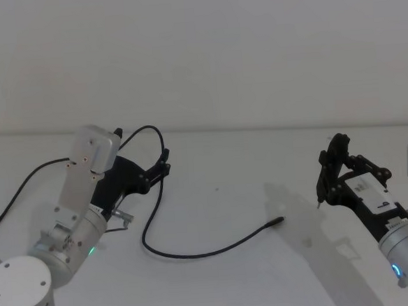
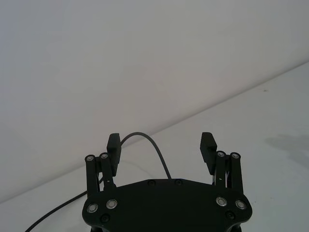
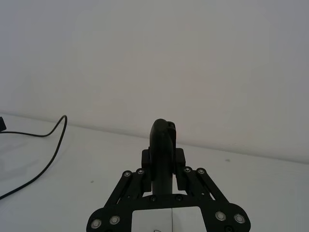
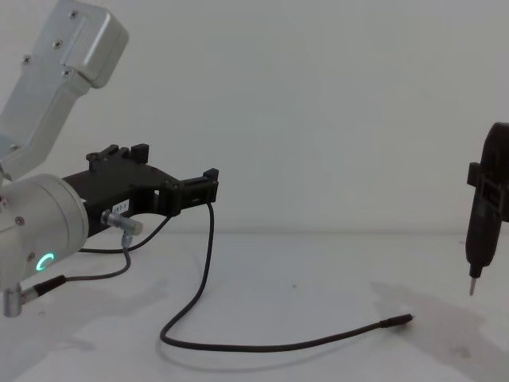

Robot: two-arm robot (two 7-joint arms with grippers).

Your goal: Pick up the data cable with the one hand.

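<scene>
Data cable [image 4: 278, 347]: thin black rubbery jacket, slight sheen; plug tip looks metal. Left gripper [image 2: 161, 145]: matt black links, prob. plastic, w/ shiny steel screws [image 2: 111, 203]. Left arm housing [image 4: 44, 223]: satin silver metal. Tool [image 4: 487, 215] clamped in right gripper [image 3: 164, 157]: matt black, pale tip. Table [image 1: 234, 284]: smooth matt white.

Item count:
- Claws: two, the left claw [image 1: 164, 163] and the right claw [image 1: 332, 175].
- Black cable [image 1: 197, 253]: one, ending in one plug [image 1: 275, 222].
- Grey wire [image 4: 121, 225] with silver connector: one.
- Black pointed tool [image 4: 485, 223]: one.
- Counter [image 1: 228, 193]: one.
</scene>
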